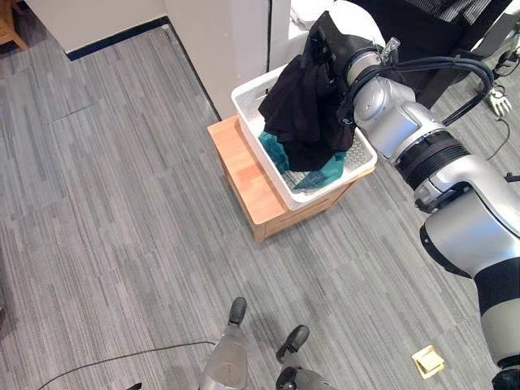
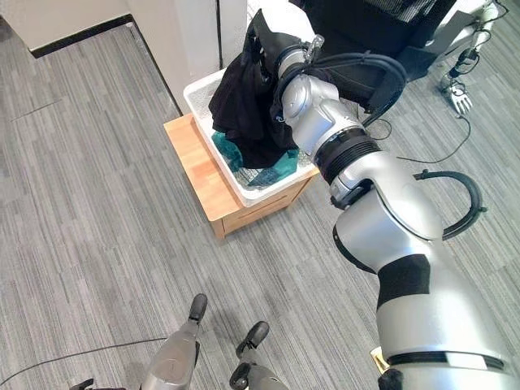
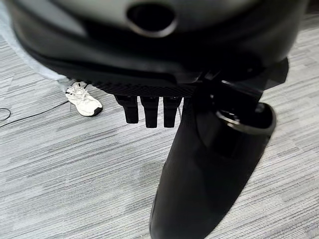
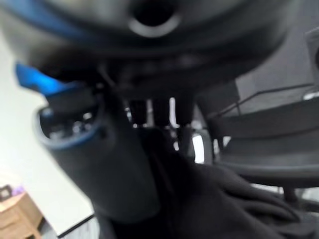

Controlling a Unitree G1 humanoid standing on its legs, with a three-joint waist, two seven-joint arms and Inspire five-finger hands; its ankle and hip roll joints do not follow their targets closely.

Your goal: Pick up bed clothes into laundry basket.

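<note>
Silver-grey right arm with black ribbed joint bands (black cable alongside), dark right hand.

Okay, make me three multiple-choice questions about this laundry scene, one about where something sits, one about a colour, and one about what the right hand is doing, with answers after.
1. Where does the white laundry basket stand?
A. On the wooden stand
B. Straight on the carpet
C. On a chair

2. What colour is the cloth lying in the basket beneath the black garment?
A. Red
B. Teal
C. Yellow

3. What is the right hand doing?
A. Resting open on the floor
B. Pressing flat on the stand
C. Holding the black garment over the basket

Answers:
1. A, since the basket's base rests on the wooden top, above the carpet.
2. B, since teal fabric shows under the black garment's lower edge.
3. C, since the garment hangs from the hand down into the basket, and the right wrist view shows dark cloth against the fingers.
</note>
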